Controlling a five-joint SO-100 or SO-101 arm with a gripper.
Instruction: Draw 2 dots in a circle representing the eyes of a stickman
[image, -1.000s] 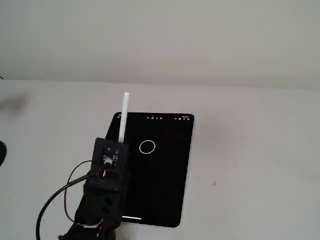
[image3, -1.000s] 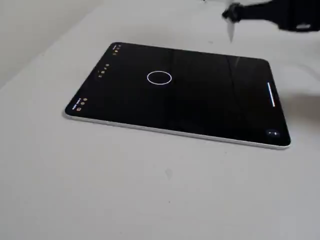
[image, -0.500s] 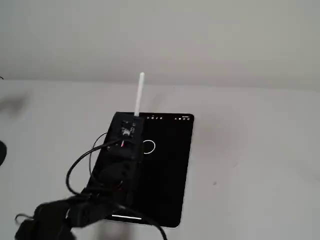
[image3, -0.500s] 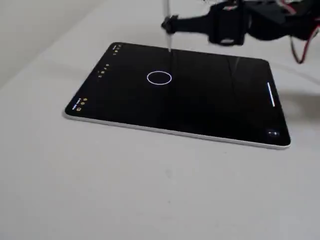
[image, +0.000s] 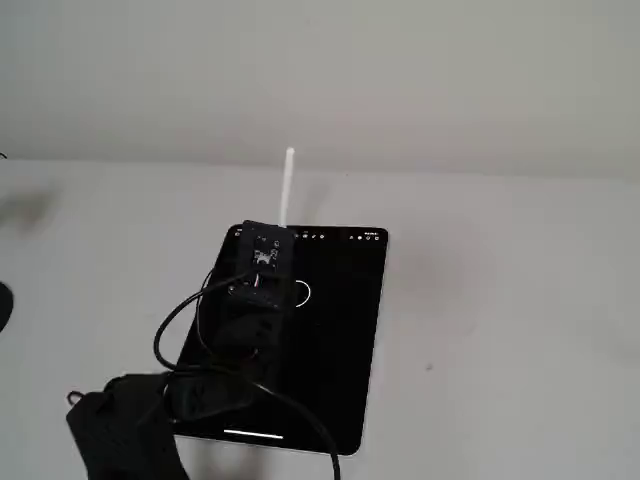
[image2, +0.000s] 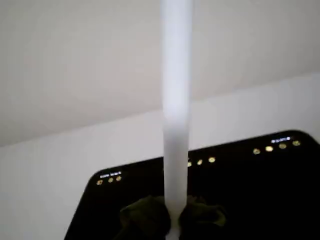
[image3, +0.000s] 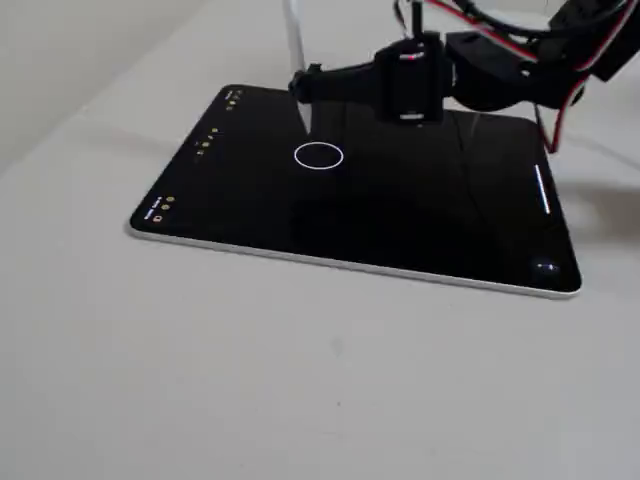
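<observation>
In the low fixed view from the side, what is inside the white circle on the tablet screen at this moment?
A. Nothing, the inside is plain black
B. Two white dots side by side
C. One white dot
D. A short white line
A: in a fixed view the circle on the tablet encloses only black screen, and the stylus tip, held by the gripper, is just beside it.

One fixed camera is looking down from behind the arm toward the wall, taking in the whole tablet (image: 330, 340) on the bench (image: 500, 330). Another is sitting low and close at the tablet's (image3: 400, 215) side, facing across it. The wrist camera is peering along the stylus (image2: 176, 125) toward the tablet's (image2: 250, 190) far edge; all three are sharing the tablet.
</observation>
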